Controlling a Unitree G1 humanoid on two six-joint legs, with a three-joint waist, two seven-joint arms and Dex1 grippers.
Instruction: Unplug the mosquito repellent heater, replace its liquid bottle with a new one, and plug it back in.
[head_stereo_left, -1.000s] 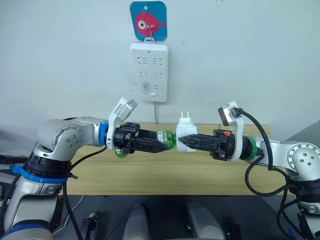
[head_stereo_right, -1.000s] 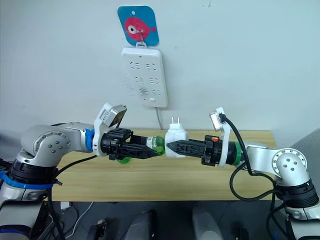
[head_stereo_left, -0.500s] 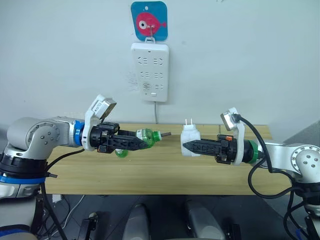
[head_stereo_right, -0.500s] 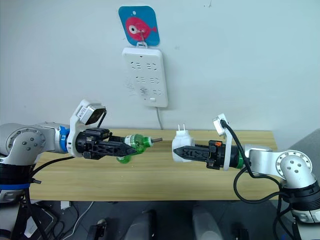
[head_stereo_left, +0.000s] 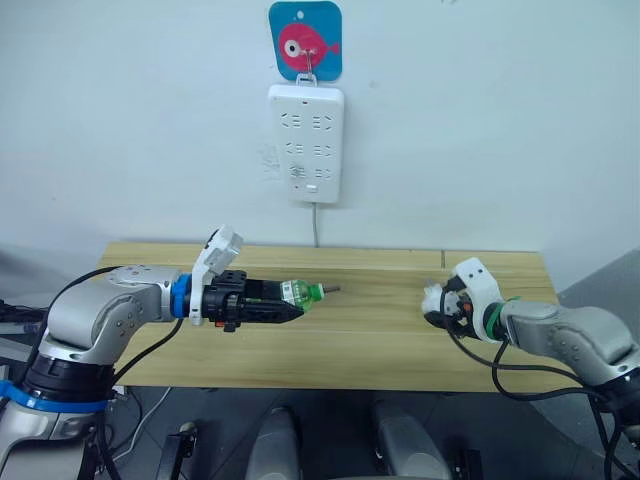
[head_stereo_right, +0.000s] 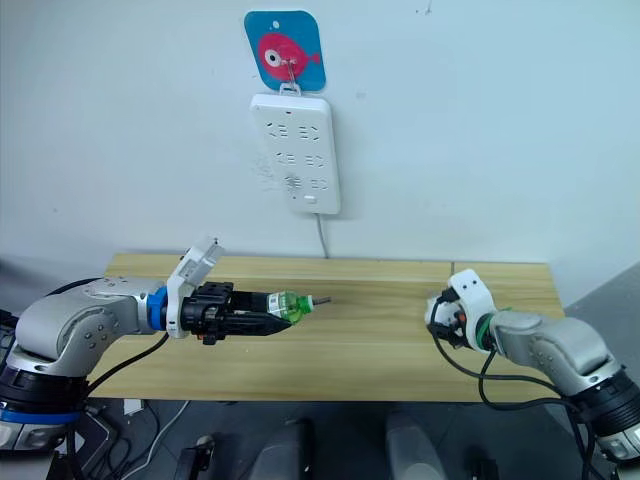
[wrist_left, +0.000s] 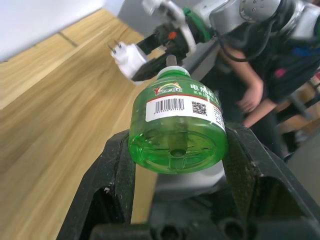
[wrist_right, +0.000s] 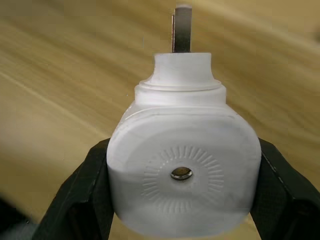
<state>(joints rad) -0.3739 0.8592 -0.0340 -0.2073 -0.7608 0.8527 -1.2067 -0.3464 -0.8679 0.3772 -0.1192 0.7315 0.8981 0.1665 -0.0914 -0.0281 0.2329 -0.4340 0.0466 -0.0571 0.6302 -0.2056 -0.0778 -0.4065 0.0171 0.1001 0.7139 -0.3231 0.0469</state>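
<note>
wooden table (head_stereo_left: 360, 340) ran across the foreground. over its near left part the left gripper (head_stereo_left: 290, 311) was clenched on a green liquid bottle (head_stereo_left: 302, 293), held on its side with the neck toward the right arm. well apart, over the table's right end, the right gripper (wrist_right: 182, 165) clamped the white heater (wrist_right: 182, 175) between its black fingers (wrist_right: 82, 195), prongs forward. behind, a white power strip (head_stereo_left: 306, 142) hung on the wall under a blue fish hook (head_stereo_left: 305, 40).
</note>
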